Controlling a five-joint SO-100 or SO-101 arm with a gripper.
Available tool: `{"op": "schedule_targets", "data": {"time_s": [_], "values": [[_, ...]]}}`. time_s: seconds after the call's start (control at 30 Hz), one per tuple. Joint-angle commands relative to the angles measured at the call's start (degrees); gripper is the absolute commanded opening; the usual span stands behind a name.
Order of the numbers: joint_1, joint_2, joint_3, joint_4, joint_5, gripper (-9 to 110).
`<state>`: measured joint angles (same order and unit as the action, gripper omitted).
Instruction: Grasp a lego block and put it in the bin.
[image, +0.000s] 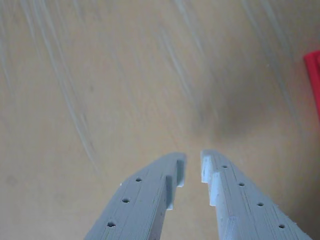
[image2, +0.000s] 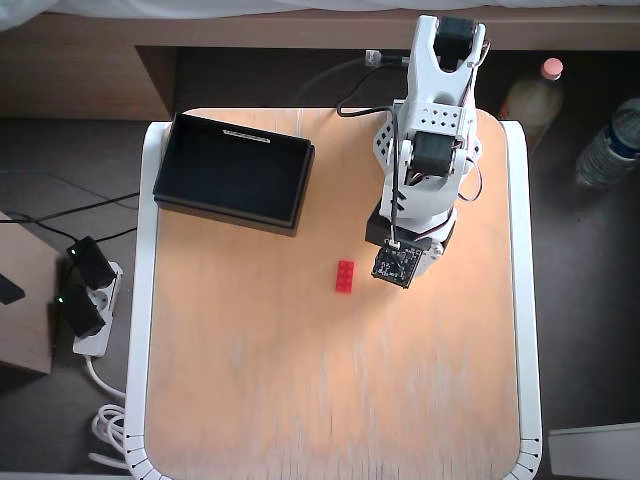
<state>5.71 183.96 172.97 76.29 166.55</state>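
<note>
- Lego block (image2: 345, 275) lies flat on the bare counter (image2: 300, 380), just beside the arm's head in the overhead view; only its red edge (image: 314, 82) shows at the right border of the wrist view.
- Pincer (image: 193, 165) hangs nearly closed, a narrow gap between its tips, gripping nothing; judged off-line from the block.
- Bin (image2: 235, 170) sits at the counter's far-left corner, open and well apart.
- Open wood all round permits free approach.

The counter (image2: 300, 400) has a pale wooden top with a white rim. On it lie a black bin (image2: 233, 170) at the upper left of the overhead view, a red lego block (image2: 345, 275) near the middle, and the arm's head (image2: 420, 215) just beside the block.
</note>
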Motion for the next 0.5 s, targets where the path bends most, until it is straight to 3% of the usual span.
{"op": "schedule_targets", "data": {"time_s": [0.0, 0.47], "values": [[-0.2, 5.0, 8.9, 0.6, 4.8, 0], [0.7, 2.7, 4.9, 0.2, 12.5, 0]]}}
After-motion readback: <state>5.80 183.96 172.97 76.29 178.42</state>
